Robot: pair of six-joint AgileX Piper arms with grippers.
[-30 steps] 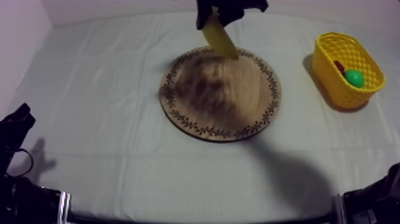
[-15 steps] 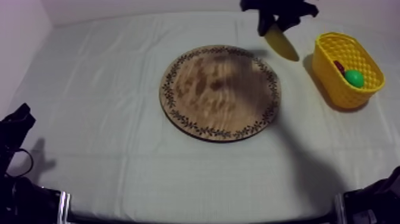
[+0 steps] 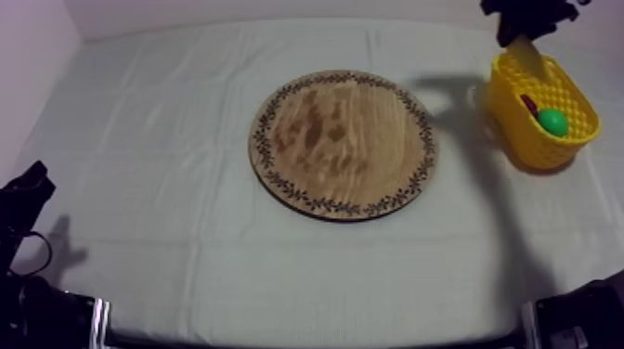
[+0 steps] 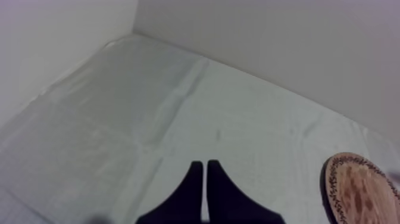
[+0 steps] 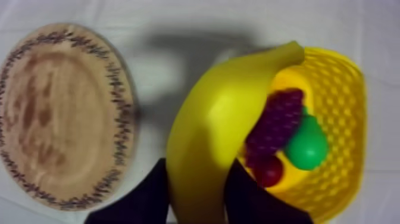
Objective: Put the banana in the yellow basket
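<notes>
The banana (image 5: 208,137) hung clear of the surface (image 3: 186,139), clamped near one end between the two black fingers of the right end effector (image 5: 199,192), which was closed round it. In the top view the fruit pointed down at the far rim of the yellow basket (image 3: 520,121), at about 11 o'clock of the basket. From the right wrist view its free tip reached over the rim, while much of its length lay over the cloth on the side towards the board. The drop looked close, but the fruit did not seem centred yet.

Inside the basket lay a bunch of grapes (image 5: 277,122), a green pear (image 5: 306,146) and a small red fruit (image 5: 268,171), packed close together. That left little free room, and most of it on the side away from the banana.

To do this step well, the arm would probably need to carry the banana further in, until its whole length stood over the opening. It should then come down low before the fingers part. A release from this height or this far out risked the tip striking the rim, and the banana tipping out onto the cloth or nudging the light basket. Turning the fruit along the basket's long axis would likely help it settle on the other fruit.

The round wooden board (image 3: 342,144) lay bare at mid-surface, with the basket at roughly 2 o'clock of it and well apart. The left end effector (image 4: 205,173) rested at about 8 o'clock of the board. Its fingers lay together in a narrow wedge with nothing between them.
</notes>
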